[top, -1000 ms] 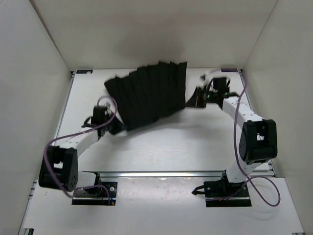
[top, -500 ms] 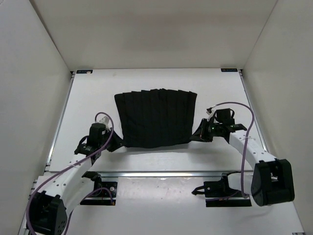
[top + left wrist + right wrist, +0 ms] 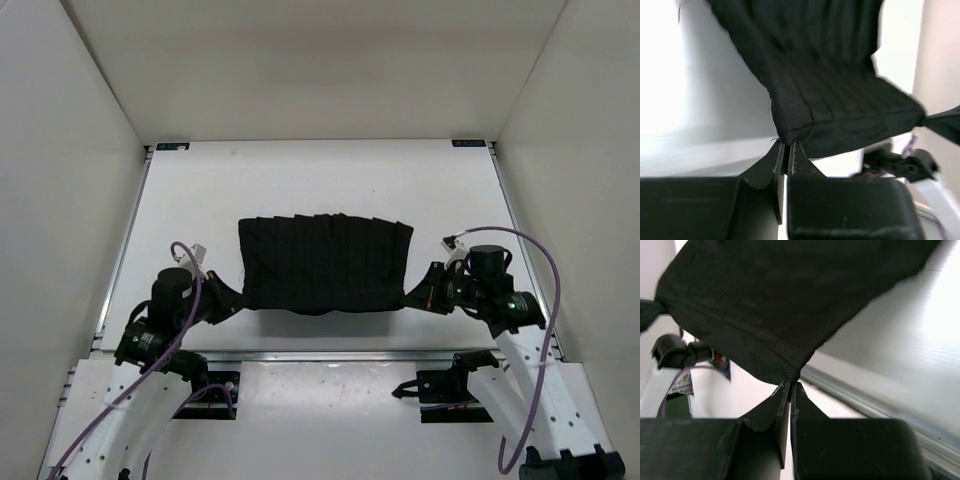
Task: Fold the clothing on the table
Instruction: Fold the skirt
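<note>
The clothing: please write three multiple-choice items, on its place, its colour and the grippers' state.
1. Where is the clothing? A) stretched between left gripper and right gripper B) far from both C) beside the left one only
2. Its colour? A) white B) black C) purple
3. The grippers are: A) both open B) one open C) both shut on its corners
Answers: 1 A, it spans from one gripper to the other; 2 B, the fabric is black in every view; 3 C, each wrist view shows jaws pinching a corner.
</note>
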Tool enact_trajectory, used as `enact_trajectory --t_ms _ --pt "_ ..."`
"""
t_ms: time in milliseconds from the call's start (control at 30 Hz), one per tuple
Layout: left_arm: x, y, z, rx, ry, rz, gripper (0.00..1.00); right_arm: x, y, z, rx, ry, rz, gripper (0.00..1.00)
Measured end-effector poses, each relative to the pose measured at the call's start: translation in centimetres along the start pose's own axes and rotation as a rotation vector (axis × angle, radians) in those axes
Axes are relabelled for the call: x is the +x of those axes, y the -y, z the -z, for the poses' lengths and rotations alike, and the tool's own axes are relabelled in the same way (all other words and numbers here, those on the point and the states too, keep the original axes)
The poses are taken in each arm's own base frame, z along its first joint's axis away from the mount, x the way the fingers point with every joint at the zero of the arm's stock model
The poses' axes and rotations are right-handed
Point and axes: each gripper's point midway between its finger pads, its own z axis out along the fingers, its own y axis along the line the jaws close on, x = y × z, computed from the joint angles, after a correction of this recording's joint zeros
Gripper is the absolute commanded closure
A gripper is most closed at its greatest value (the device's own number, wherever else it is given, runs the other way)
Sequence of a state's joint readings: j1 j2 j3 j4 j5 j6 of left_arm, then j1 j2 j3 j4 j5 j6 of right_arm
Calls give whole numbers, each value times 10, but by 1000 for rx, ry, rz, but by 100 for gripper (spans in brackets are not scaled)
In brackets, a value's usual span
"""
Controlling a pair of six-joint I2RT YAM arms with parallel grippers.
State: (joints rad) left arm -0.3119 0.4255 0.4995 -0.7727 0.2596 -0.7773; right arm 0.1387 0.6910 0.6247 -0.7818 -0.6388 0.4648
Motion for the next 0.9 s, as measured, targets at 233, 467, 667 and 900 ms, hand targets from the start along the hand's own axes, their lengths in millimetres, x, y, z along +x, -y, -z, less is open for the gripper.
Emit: enact_trajectory --t_ms 233,467,667,900 --pt "-30 47 40 73 56 -34 100 10 -30 37 -14 26 58 100" --pt "-42 45 19 18 8 -31 100 -19 -27 39 58 66 56 100" --pt "-63 36 -19 -26 -19 -7 100 -59 -3 6 64 36 -28 100" --pt "-84 19 -99 -82 -112 43 99 -108 36 -30 65 65 -118 100"
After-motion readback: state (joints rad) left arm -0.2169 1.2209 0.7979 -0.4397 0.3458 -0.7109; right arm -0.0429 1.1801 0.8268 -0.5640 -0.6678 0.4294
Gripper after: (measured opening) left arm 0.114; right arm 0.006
